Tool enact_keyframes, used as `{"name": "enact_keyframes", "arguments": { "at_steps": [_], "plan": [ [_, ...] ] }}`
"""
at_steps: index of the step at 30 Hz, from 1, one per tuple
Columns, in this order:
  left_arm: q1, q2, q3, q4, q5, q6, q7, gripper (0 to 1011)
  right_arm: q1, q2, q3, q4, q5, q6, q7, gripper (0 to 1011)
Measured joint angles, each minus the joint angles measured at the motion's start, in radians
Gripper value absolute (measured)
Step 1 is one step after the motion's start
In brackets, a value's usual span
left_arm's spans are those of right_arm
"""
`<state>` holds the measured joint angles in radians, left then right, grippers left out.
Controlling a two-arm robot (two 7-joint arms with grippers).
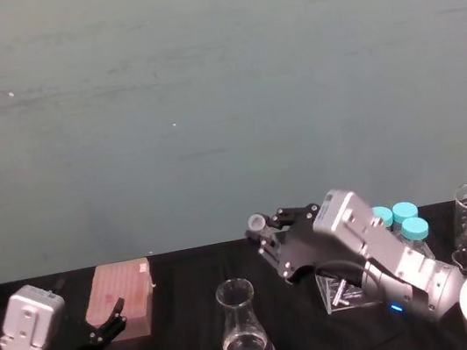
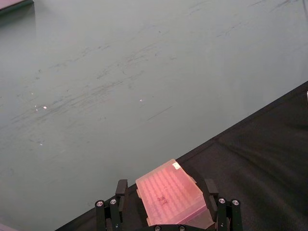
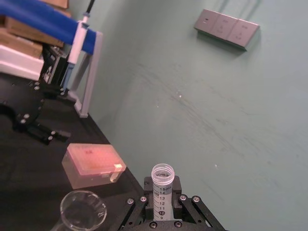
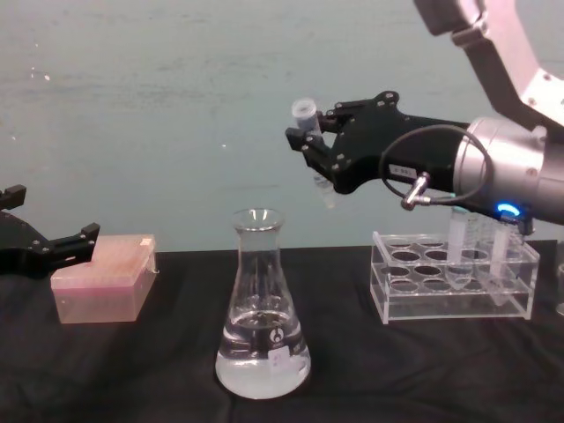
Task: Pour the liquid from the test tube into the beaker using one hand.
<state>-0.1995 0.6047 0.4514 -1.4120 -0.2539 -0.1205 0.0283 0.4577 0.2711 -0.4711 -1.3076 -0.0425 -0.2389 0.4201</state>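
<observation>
– What's closest?
– The flask (image 4: 263, 304), standing upright on the black table (image 4: 132, 379), with clear liquid (image 4: 262, 368) pooled in its wide base.
– And the working arm?
– The right gripper (image 4: 311, 145) reaches in from the right. It hangs in the air above and to the right of the flask's mouth, pinching the test tube (image 4: 304, 111) mouth-up and a little tilted.
– Is there liquid in the tube?
– Can't tell; the fingers cover its middle.
– Farther back?
– A clear rack (image 4: 454, 282) sits under that arm. The left gripper (image 4: 40, 242) is low at the left, fingers spread, just beside a pink box (image 4: 101, 282).
</observation>
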Motion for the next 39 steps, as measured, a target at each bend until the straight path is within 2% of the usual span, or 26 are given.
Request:
{"name": "enact_keyframes", "arguments": {
  "at_steps": [8, 18, 24, 39],
  "plan": [
    [0.000, 0.000, 0.000, 0.000, 0.000, 0.000, 0.000, 1000, 0.011, 0.021, -0.029, 0.009, -0.071, -0.039, -0.021, 204],
    [0.000, 0.000, 0.000, 0.000, 0.000, 0.000, 0.000, 1000, 0.018, 0.039, -0.043, 0.011, -0.152, -0.071, -0.062, 204],
    [0.000, 0.000, 0.000, 0.000, 0.000, 0.000, 0.000, 1000, 0.025, 0.045, -0.051, 0.026, -0.192, -0.084, -0.077, 204],
    [0.000, 0.000, 0.000, 0.000, 0.000, 0.000, 0.000, 1000, 0.047, 0.052, -0.099, 0.062, -0.308, -0.112, -0.110, 204]
  ]
}}
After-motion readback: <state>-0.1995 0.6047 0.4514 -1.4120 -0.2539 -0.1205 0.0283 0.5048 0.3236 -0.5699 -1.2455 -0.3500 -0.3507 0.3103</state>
